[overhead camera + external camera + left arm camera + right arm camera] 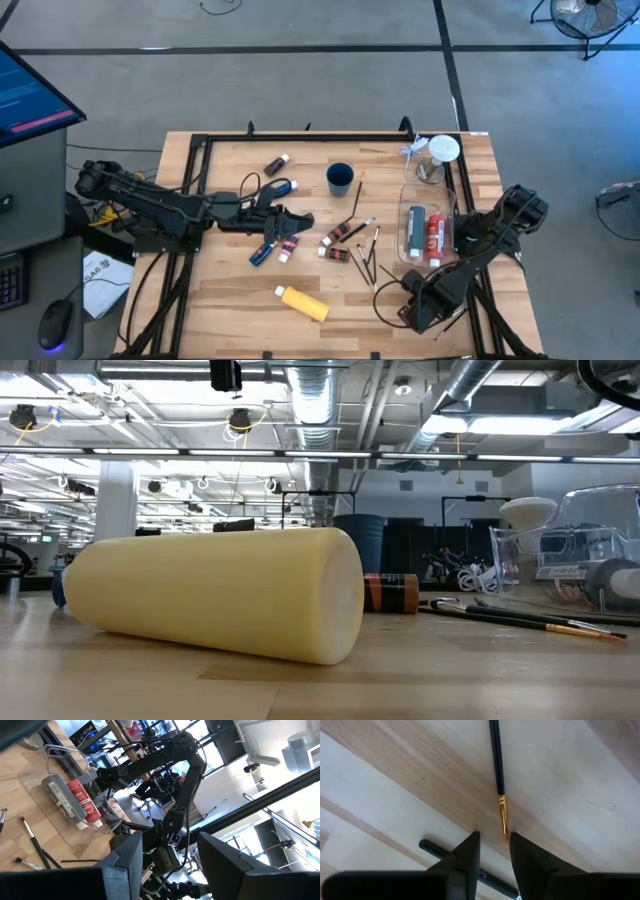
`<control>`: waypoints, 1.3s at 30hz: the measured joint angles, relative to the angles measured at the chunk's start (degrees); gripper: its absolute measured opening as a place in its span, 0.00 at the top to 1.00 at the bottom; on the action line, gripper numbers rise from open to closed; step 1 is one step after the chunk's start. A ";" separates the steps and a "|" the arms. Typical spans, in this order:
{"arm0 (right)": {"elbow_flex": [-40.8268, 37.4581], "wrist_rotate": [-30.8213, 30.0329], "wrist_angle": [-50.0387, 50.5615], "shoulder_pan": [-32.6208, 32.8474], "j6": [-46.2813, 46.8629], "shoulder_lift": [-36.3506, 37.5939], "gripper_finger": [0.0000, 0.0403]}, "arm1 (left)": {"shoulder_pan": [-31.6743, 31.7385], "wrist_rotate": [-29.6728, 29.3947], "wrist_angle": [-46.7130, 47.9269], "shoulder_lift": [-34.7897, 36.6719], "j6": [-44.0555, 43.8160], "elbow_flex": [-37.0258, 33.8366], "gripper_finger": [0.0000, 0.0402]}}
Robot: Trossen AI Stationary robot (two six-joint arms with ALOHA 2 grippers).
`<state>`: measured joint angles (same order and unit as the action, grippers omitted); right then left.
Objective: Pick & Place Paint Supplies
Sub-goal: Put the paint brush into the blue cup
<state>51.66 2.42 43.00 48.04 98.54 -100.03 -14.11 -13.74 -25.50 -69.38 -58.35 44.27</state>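
Right gripper (492, 845) low over brush (496, 762)

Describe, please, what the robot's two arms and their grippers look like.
Both are dark, near-black jointed arms with loose black cables trailing beside them. The left gripper has two broad, flat matte-black fingers with squared edges. The right gripper has matching black fingers tapering to angled tips. No markings are visible.

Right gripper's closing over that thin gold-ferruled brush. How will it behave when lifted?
Likely tricky: the brush is thin and lies flat on the table, so the right gripper may slip off. Its round handle could roll. It looks light and stiff, so it probably won't droop.
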 joint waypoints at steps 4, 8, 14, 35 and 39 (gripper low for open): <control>0.00 0.02 0.01 -0.15 -0.15 0.00 0.85 | 0.00 0.00 -0.41 0.00 0.31 0.00 0.63; -0.02 -0.19 0.09 -0.15 -0.90 0.00 0.96 | 0.00 -0.09 -0.65 0.00 0.92 0.00 0.63; -0.02 -0.46 0.09 -0.15 -1.64 0.00 0.98 | 0.00 -0.33 -0.93 0.00 1.11 0.00 0.63; 3.69 -0.12 3.19 0.40 -7.84 -0.66 1.00 | -1.40 9.49 3.63 -28.21 24.71 14.07 0.63; 3.84 0.18 2.99 0.40 -9.06 -0.63 1.00 | -0.71 10.95 9.94 -36.88 31.57 25.52 0.63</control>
<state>55.50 2.60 45.99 48.45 89.49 -100.66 -14.82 -2.79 -15.56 -106.26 -26.77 69.79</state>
